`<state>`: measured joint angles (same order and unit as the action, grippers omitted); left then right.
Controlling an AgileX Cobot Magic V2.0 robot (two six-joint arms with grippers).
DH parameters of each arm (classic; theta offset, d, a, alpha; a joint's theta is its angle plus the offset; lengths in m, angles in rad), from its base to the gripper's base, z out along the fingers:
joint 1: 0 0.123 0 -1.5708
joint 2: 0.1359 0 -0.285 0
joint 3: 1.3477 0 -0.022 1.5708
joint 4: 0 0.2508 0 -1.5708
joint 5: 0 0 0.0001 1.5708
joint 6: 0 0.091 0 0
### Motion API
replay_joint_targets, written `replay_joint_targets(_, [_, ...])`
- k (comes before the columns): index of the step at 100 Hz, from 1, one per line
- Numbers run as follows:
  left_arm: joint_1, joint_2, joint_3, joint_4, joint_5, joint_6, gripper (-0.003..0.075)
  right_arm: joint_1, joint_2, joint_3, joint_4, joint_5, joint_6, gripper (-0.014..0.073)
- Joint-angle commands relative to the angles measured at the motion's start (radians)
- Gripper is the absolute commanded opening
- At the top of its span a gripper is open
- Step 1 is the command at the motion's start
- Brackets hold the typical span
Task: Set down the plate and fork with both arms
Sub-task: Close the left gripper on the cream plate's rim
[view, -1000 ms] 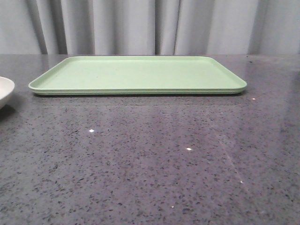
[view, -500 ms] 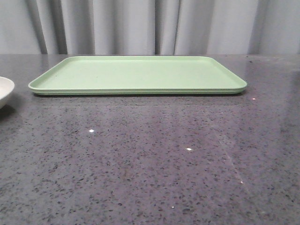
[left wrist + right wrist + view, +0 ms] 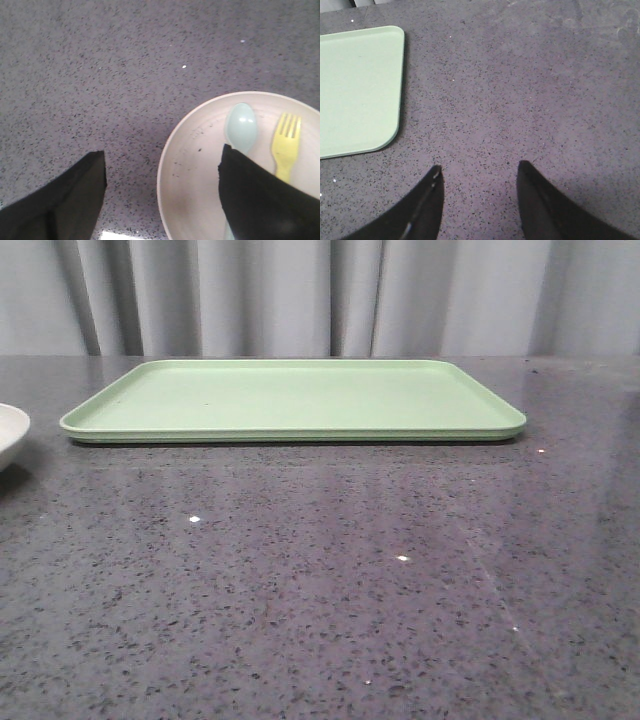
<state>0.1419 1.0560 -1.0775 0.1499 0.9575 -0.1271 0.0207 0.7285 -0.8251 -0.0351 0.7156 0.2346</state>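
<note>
1. Tray lies on desk, toward far edge, centred.
2. Plate sits at desk's left edge, left of tray, apart.
3. Fork and spoon lie side by side in plate.

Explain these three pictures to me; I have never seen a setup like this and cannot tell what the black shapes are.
This is a two-armed robot at a speckled grey table, filmed by three cameras at once. The front view looks forward over the table: a flat pale green tray lies there with nothing on it, and the plate's edge peeks in at the far left. No arm shows in it.

The other two pictures come from cameras on the robot's wrists. The black shapes are gripper fingers. The left gripper is open, one finger over the cream plate, the other over the table outside it. In the plate lie a yellow fork and a pale blue spoon. The right gripper is open over bare table, a corner of the tray nearby. Neither gripper holds anything.
</note>
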Motion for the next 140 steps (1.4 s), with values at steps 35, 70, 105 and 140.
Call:
replay_joint_targets(35, [0.133,0.222,-0.039,-0.199,-0.031,0.211,0.0472,-0.004,0.001,-0.032,-0.009,-0.049,-0.009,0.0363])
replay_joint_targets(70, [0.133,0.368,-0.039,-0.195,-0.01,0.263,0.0472,-0.004,0.001,-0.032,-0.009,-0.046,-0.009,0.0363])
replay_joint_targets(105, [0.133,0.401,-0.039,-0.19,0.004,0.263,0.0384,-0.004,0.001,-0.032,-0.009,-0.046,-0.009,0.0363])
replay_joint_targets(140, [0.133,0.401,-0.039,-0.19,0.026,0.263,0.002,-0.004,0.001,-0.032,-0.009,-0.046,-0.009,0.0363])
